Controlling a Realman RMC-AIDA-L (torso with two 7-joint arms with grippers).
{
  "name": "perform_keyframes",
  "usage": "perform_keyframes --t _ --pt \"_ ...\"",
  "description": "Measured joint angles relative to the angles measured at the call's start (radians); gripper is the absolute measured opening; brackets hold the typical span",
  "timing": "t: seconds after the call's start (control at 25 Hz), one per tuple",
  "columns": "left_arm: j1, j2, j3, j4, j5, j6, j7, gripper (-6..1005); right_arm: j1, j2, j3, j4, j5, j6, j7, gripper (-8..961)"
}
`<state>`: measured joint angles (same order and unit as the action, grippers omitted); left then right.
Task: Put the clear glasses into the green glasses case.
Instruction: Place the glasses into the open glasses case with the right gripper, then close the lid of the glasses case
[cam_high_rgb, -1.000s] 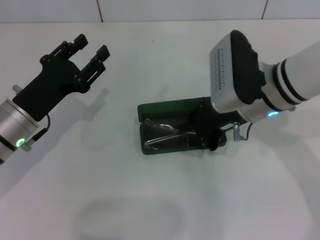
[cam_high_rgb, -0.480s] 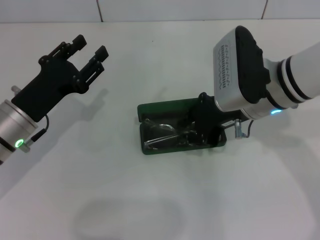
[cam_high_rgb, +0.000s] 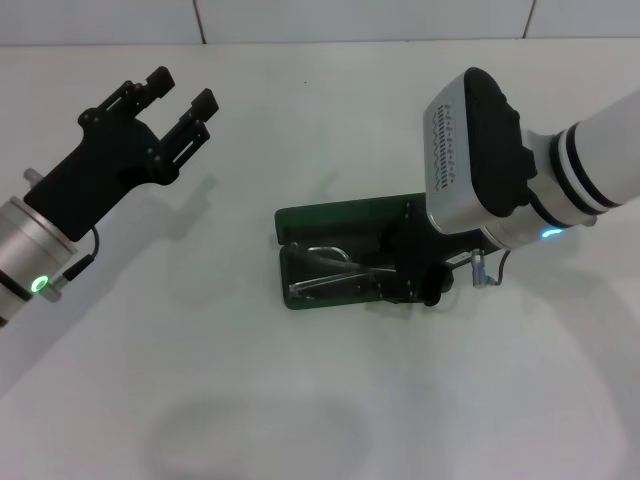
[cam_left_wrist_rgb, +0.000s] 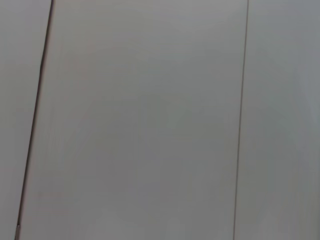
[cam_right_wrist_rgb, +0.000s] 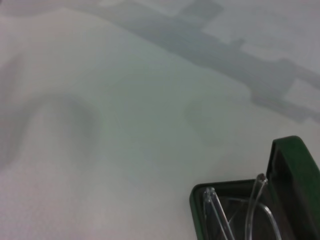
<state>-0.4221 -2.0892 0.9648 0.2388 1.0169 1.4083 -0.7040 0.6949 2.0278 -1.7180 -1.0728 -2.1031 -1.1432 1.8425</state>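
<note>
The green glasses case (cam_high_rgb: 332, 217) lies open in the middle of the white table, its lid tilted back on the far side. The clear glasses (cam_high_rgb: 325, 266) rest inside its dark tray, arms pointing to the case's left end. My right gripper (cam_high_rgb: 412, 268) is down at the case's right end, over the tray and covering that end of the glasses. In the right wrist view, a corner of the case (cam_right_wrist_rgb: 296, 172) shows with the glasses' clear arms (cam_right_wrist_rgb: 256, 196) inside. My left gripper (cam_high_rgb: 181, 94) hangs open and empty at the far left, well away from the case.
The white table (cam_high_rgb: 300, 400) spreads around the case on all sides. A tiled wall edge runs along the far side. The left wrist view shows only plain pale panels.
My right wrist has rocked slightly above the case's right end and now sits a little lower and nearer. The glasses stay in the case. The left arm has not moved.
</note>
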Motion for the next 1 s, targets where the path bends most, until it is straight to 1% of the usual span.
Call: perform_keyframes --t 0.24,0.36,0.52,0.6,0.68,0.76,0.8,0.84,0.92,1.0 --pt "-0.003 0.0 0.0 -0.001 0.0 0.0 0.0 604 0.012 0.0 -0.003 0.018 0.008 0.007 0.0 359" --pt "0.002 0.0 0.0 0.0 0.0 0.0 0.001 604 -0.016 -0.003 0.012 -0.033 0.009 -0.008 0.0 361" --pt "0.01 0.001 -0.004 0.001 0.0 0.0 0.001 605 -0.171 -0.008 0.089 -0.236 0.022 -0.039 -0.028 364" --pt "0.012 0.001 -0.004 0.002 0.0 0.0 0.001 605 -0.249 -0.008 0.122 -0.295 0.067 -0.046 -0.077 365" --pt "0.017 0.001 -0.004 0.002 -0.005 0.001 0.001 606 -0.324 -0.008 0.152 -0.308 0.176 -0.044 -0.166 367" --pt "0.022 0.0 -0.004 0.002 -0.008 0.003 0.001 606 -0.382 -0.008 0.18 -0.278 0.308 -0.04 -0.284 368" --pt "0.024 0.0 -0.004 0.002 -0.009 0.003 0.001 606 -0.414 -0.008 0.202 -0.239 0.405 -0.04 -0.373 369" --pt "0.025 0.0 -0.004 0.002 -0.009 0.003 0.001 606 -0.436 -0.008 0.229 -0.181 0.518 -0.05 -0.465 370" --pt "0.026 0.0 -0.004 0.0 -0.009 0.001 0.002 606 -0.452 -0.008 0.273 -0.075 0.689 -0.082 -0.597 371" --pt "0.025 0.0 -0.003 -0.002 -0.008 0.001 0.0 606 -0.443 -0.009 0.35 0.104 0.89 -0.16 -0.751 372"
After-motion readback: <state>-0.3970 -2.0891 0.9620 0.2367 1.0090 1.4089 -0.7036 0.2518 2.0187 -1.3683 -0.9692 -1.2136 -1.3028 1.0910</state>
